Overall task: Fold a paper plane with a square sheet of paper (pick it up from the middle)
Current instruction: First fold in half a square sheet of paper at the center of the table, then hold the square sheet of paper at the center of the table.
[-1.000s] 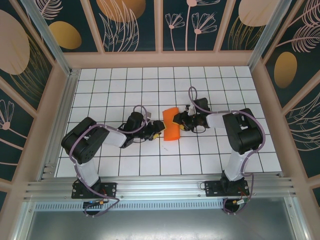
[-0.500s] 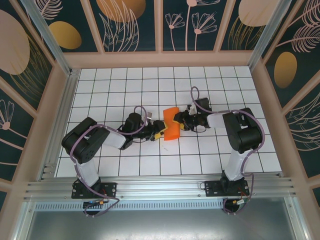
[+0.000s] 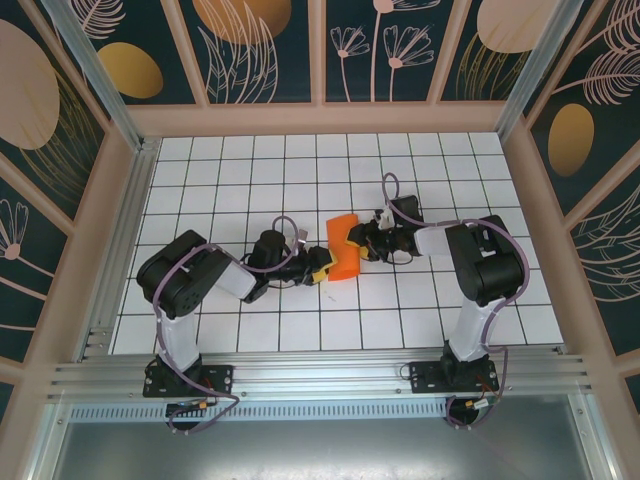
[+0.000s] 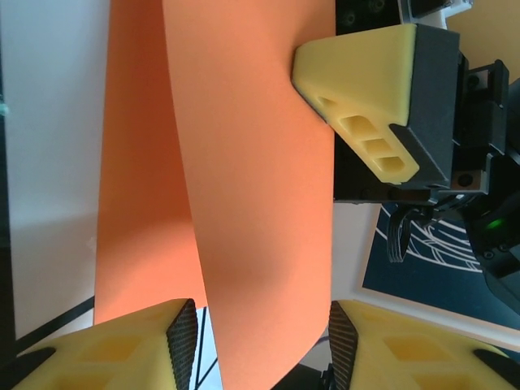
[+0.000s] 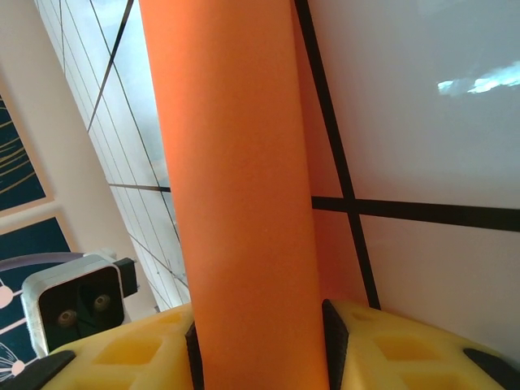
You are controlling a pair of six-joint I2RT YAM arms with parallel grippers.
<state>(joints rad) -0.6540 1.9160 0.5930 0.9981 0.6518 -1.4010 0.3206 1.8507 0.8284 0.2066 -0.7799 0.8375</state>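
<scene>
The square sheet of paper (image 3: 343,250) is bright orange and bent into a loose rolled fold, standing on the white grid table (image 3: 250,170) between both grippers. My right gripper (image 3: 356,240) comes in from the right and is shut on it. In the right wrist view both pads press the orange roll (image 5: 244,203) at my right gripper (image 5: 258,349). My left gripper (image 3: 325,266) reaches in from the left. Its jaws (image 4: 262,341) straddle the paper (image 4: 252,162): the right pad touches it and a thin gap shows at the left pad. The right gripper's yellow finger (image 4: 366,89) sits at the far side.
The walled frame (image 3: 320,118) borders the table on all sides. Free grid tiles lie behind and in front of the paper. The two arms' bases (image 3: 185,375) stand at the near edge. The left wrist's camera housing (image 5: 77,305) faces the right wrist camera close by.
My left gripper has slid a little right onto the paper and its jaws have narrowed around it. The right gripper and the paper have stayed put.
</scene>
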